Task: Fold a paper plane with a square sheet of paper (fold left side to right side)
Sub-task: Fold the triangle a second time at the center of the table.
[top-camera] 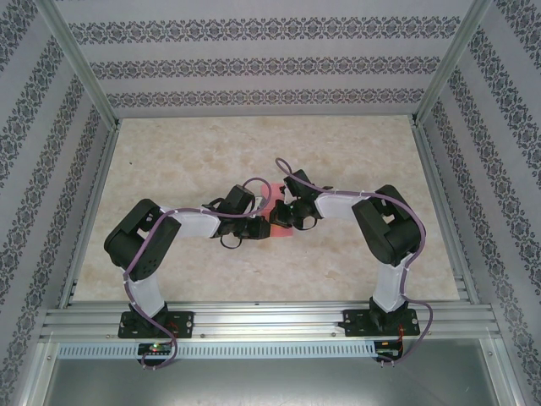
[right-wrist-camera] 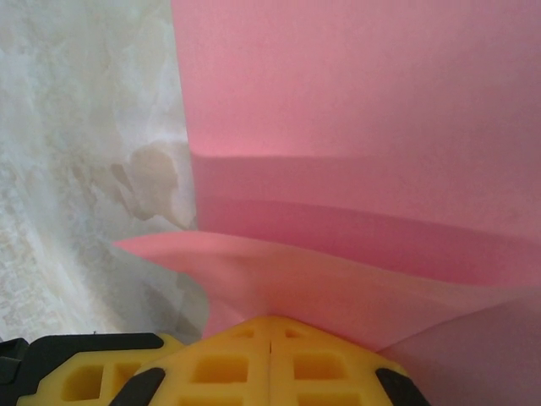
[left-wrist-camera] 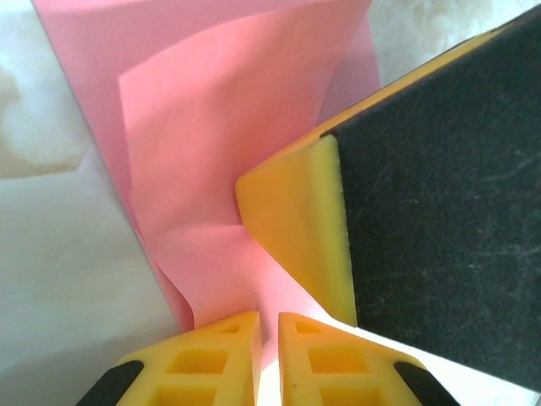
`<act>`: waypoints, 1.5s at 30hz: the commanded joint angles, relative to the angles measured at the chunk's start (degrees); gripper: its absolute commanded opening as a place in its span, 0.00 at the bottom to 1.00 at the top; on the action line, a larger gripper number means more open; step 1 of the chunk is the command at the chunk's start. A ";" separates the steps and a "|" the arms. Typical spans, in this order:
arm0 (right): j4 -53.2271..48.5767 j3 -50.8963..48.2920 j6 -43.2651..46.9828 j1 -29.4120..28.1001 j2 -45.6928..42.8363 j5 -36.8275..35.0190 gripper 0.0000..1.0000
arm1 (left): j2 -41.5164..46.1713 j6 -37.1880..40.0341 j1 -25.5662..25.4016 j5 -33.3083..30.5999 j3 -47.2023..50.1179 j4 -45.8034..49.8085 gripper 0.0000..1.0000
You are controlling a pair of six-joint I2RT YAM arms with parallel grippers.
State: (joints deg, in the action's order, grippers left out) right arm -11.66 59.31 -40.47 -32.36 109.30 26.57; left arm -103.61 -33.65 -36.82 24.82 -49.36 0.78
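L gripper (left-wrist-camera: 267, 326) stands nearly closed, its tips pinching a raised bend of the square sheet of paper (left-wrist-camera: 211, 127). R gripper (right-wrist-camera: 270, 331) is closed tight on the same sheet, w/ a lifted flap spreading just ahead of its tips. Rest of sheet lies flat on the table (right-wrist-camera: 76, 169), ahead of and beneath both hands. One R finger (left-wrist-camera: 296, 237) sits just beside the L tips, to their right.

Risks, as judged:
1. Two pinches close together on thin paper; any opposed pull probably tears it.
2. Nothing pins the flat part, so the sheet may slide and the crease land skewed, edges misaligned.
3. Fingers crowd each other; a clash could jolt the fold.
4. Early release lets the flap spring back.
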 commanded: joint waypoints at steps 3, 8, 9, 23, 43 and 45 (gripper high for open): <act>-2.50 1.24 3.27 3.06 1.71 -6.53 0.06 | -3.43 -0.52 -0.53 -2.63 3.11 3.52 0.16; -2.90 2.10 4.50 4.82 1.97 -6.36 0.07 | -3.70 -0.58 -0.45 -2.52 3.48 3.14 0.15; -3.08 2.29 4.71 5.17 2.10 -6.36 0.07 | -3.66 -0.61 -0.46 -2.49 3.48 3.18 0.16; -6.61 6.20 8.97 11.81 4.57 -7.67 0.08 | -2.86 -0.51 -0.45 -2.49 3.79 3.29 0.15; 1.41 -1.47 1.69 3.77 -5.07 -0.98 0.09 | -1.13 -0.62 -0.47 -2.23 3.92 3.09 0.15; 2.15 -1.00 1.36 2.65 -3.60 -0.84 0.09 | -1.15 -0.53 -0.51 -2.19 3.88 3.03 0.15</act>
State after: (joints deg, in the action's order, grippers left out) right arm -12.99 59.02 -36.40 -28.34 103.74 24.36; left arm -103.42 -33.80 -36.82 24.95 -48.23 -1.80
